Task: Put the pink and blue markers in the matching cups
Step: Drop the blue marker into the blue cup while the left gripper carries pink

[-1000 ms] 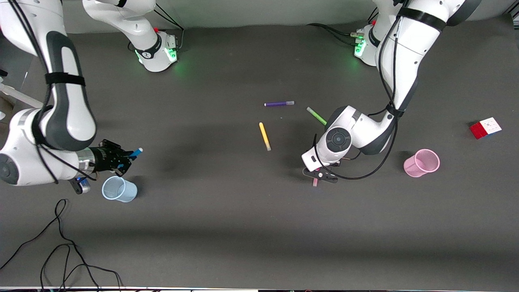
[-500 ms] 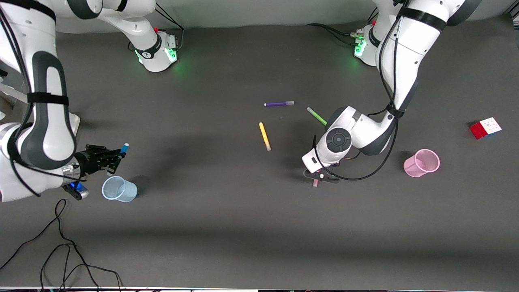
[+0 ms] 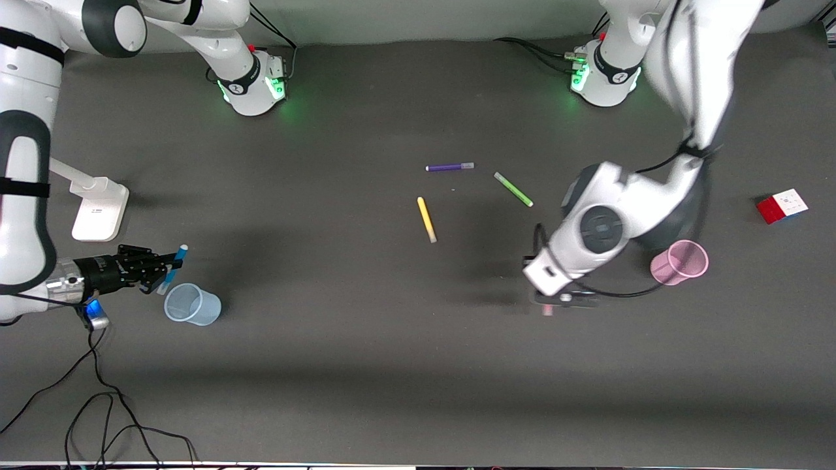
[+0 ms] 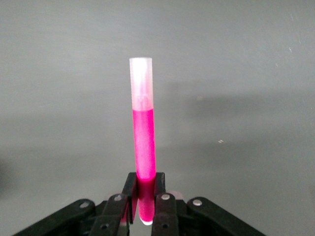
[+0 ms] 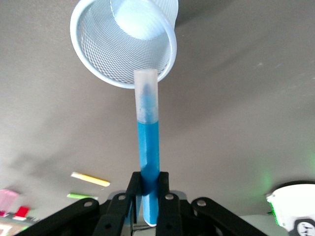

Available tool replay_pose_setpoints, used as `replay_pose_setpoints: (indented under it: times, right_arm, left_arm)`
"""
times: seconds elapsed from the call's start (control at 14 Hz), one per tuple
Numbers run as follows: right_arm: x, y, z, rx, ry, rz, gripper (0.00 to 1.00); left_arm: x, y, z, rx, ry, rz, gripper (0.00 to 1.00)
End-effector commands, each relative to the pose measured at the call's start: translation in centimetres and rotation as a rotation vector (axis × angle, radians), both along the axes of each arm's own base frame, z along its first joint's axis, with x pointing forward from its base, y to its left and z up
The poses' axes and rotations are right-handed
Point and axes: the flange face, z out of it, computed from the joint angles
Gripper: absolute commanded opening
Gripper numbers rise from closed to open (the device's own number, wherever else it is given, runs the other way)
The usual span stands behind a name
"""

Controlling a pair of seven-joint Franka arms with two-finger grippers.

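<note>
My right gripper [image 3: 160, 271] is shut on the blue marker [image 3: 175, 264] and holds it tilted just above the pale blue cup [image 3: 191, 304]. In the right wrist view the marker [image 5: 148, 142] sits between the shut fingers of that gripper [image 5: 149, 182], and its pale grey end lies over the rim of the cup [image 5: 123, 42]. My left gripper [image 3: 558, 300] is shut on the pink marker [image 3: 547, 309] over bare table, apart from the pink cup [image 3: 679, 262]. In the left wrist view this gripper [image 4: 144, 184] clamps the marker [image 4: 142, 147], paler end pointing away.
A purple marker [image 3: 449, 167], a green marker [image 3: 513, 189] and a yellow marker [image 3: 426, 219] lie mid-table. A coloured cube [image 3: 782, 205] sits at the left arm's end. A white stand [image 3: 98, 209] and loose cables [image 3: 98, 391] are at the right arm's end.
My right gripper swung toward the right arm's end and tilted the blue marker down to the blue cup's rim. My left gripper carried the pink marker toward the pink cup.
</note>
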Motion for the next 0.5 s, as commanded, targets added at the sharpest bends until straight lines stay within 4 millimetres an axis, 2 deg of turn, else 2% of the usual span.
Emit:
replay_pose_setpoints:
  times: [0.0, 0.07, 0.29, 0.43]
  right_arm:
    - [1.0, 0.3, -1.3, 0.070, 0.002, -0.010, 0.00]
    - [0.9, -1.4, -1.8, 0.098, -0.010, -0.039, 0.00]
    - [1.1, -1.5, -2.7, 0.144, -0.018, -0.060, 0.00]
    - [1.1, -1.9, -3.7, 0.175, -0.028, -0.060, 0.00]
  left_arm:
    - [1.0, 6.5, 6.6, 0.014, 0.047, 0.088, 0.00]
    - [1.4, 8.7, 8.5, 0.019, 0.070, 0.083, 0.00]
    - [1.8, 17.4, 12.3, 0.007, 0.173, 0.021, 0.00]
    - [1.3, 22.9, 13.7, -0.022, 0.236, -0.027, 0.00]
